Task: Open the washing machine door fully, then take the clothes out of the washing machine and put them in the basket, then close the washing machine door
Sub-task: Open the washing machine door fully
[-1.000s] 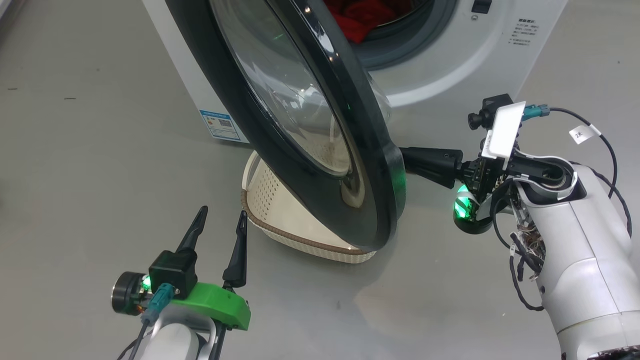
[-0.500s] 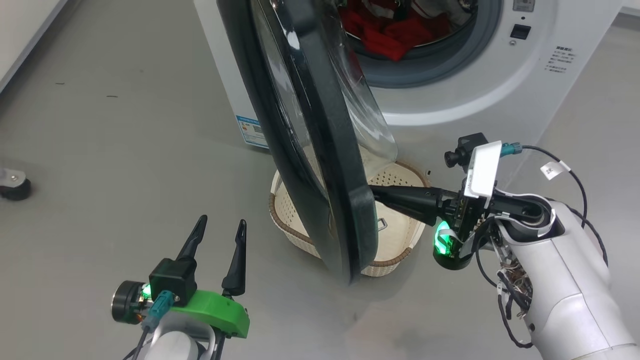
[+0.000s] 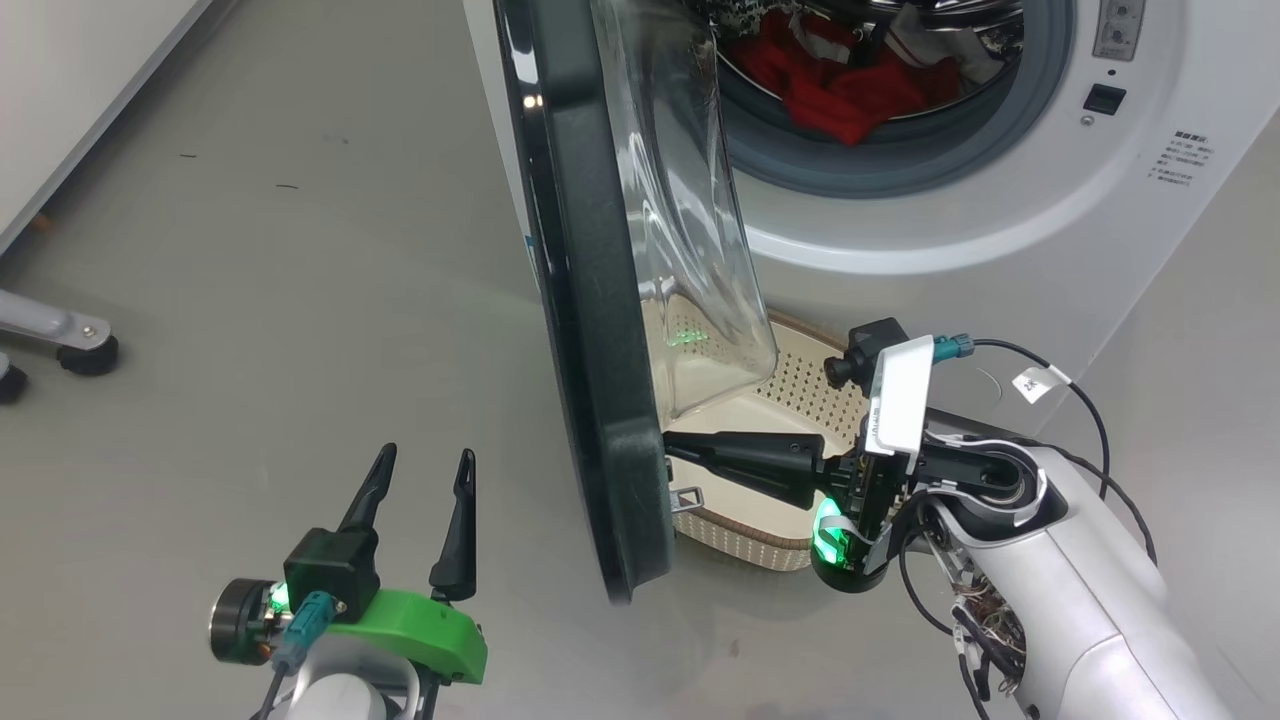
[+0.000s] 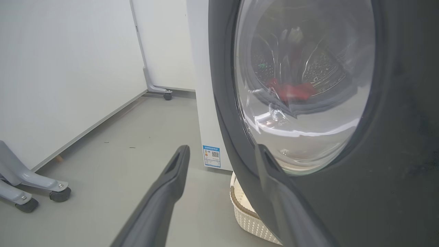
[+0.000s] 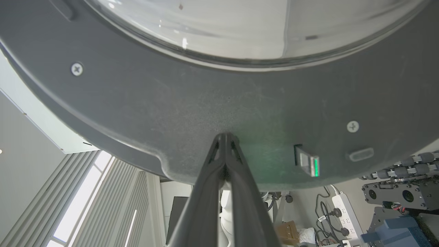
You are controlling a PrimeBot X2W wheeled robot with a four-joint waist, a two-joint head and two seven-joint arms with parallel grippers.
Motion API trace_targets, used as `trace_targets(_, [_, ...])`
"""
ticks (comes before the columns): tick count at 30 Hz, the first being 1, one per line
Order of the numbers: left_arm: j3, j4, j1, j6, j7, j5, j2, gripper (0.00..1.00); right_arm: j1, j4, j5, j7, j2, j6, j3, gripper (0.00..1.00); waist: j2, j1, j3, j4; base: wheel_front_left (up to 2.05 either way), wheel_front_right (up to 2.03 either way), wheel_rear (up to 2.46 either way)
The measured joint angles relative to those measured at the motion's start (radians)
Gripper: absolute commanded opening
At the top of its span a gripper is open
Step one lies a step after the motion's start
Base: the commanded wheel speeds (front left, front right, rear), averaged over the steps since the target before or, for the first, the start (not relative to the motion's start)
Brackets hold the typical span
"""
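The washing machine door (image 3: 600, 330) stands part open, edge-on to the head view, its glass bowl (image 3: 690, 230) bulging toward the drum. My right gripper (image 3: 672, 450) is shut with nothing between its fingers, and its tips press on the door's grey inner face (image 5: 192, 103) near the latch (image 5: 308, 165). Low to the door's left, my left gripper (image 3: 420, 480) hangs open and empty, facing the door's outer side (image 4: 394, 144). Red clothes (image 3: 840, 85) lie in the drum of the white washing machine (image 3: 1000, 230). The cream basket (image 3: 790, 400) sits on the floor below the door.
Grey caster legs (image 3: 70, 340) stand on the floor at the far left, beside a white wall (image 4: 51, 68). A blue label (image 4: 212, 156) marks the washer's front panel. A power strip (image 5: 343, 209) and equipment show behind the door's edge in the right wrist view.
The door has swung further open, from showing its outer face to standing edge-on. My shut right gripper has stayed against its inner side. The head camera has shifted too; the left gripper has moved and turned a little.
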Motion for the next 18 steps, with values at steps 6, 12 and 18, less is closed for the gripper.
trace_targets(6, [0.005,-0.002,0.004,0.005,0.000,0.000,0.001,1.00,0.001,-0.023,0.021,-0.035,0.001,0.000,0.058,0.00,0.0000,0.0000,-0.005,0.006,0.00,0.00,0.00])
trace_targets(12, [0.009,-0.006,0.007,0.005,0.000,0.000,0.001,1.00,0.014,-0.039,0.039,-0.077,0.001,0.000,0.078,0.00,0.0000,0.0000,-0.008,0.007,0.00,0.00,0.00])
trace_targets(18, [0.017,-0.010,0.012,0.005,0.000,0.000,0.001,1.00,0.034,-0.043,0.066,-0.138,0.004,0.001,0.059,0.00,0.0000,0.0000,-0.011,0.001,0.00,0.00,0.00])
